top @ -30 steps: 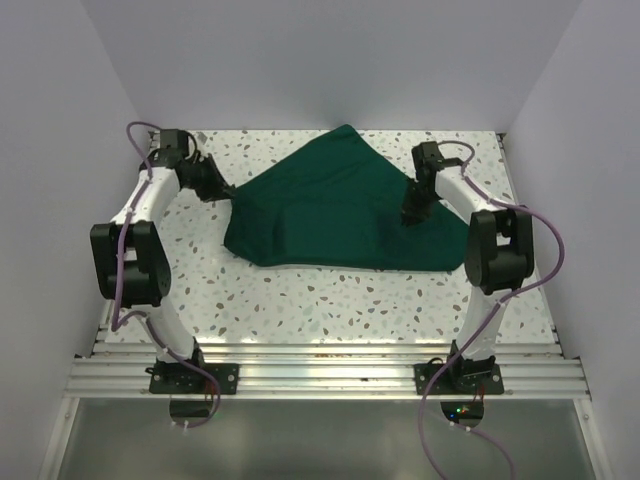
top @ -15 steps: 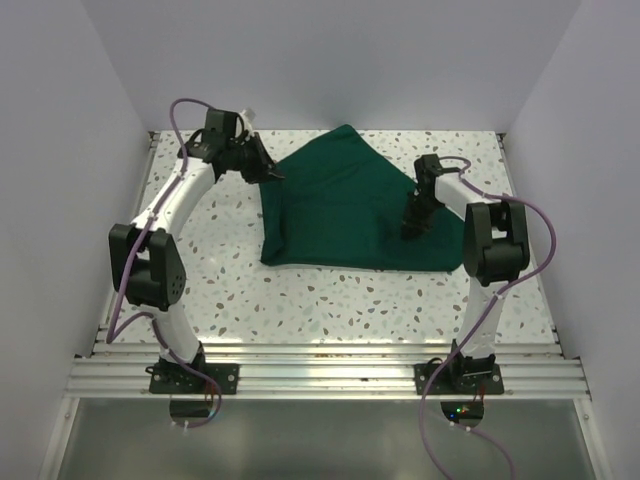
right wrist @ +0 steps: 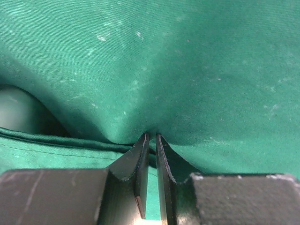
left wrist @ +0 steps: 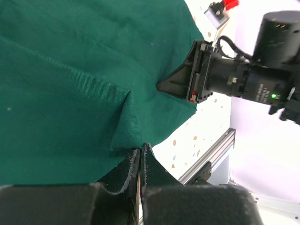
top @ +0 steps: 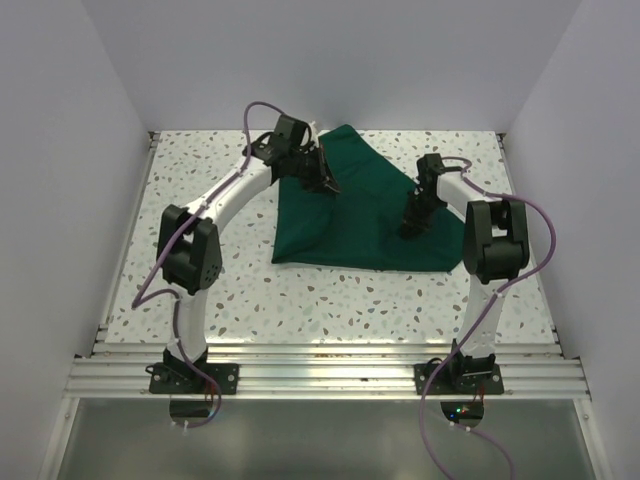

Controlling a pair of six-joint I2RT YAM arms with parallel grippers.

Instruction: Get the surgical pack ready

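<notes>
Top external view: the dark green surgical pack (top: 365,215) lies on the speckled table (top: 230,290), and my right arm hides its right corner. My left gripper (top: 329,186) is clamped on its edge, and my right gripper (top: 408,231) pinches a fold. Over the last second my left gripper has carried that edge rightward over the cloth.

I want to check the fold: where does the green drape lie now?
In the top view the green drape lies on the table's far middle part, between the left claw and the right claw, which both pinch it.
</notes>
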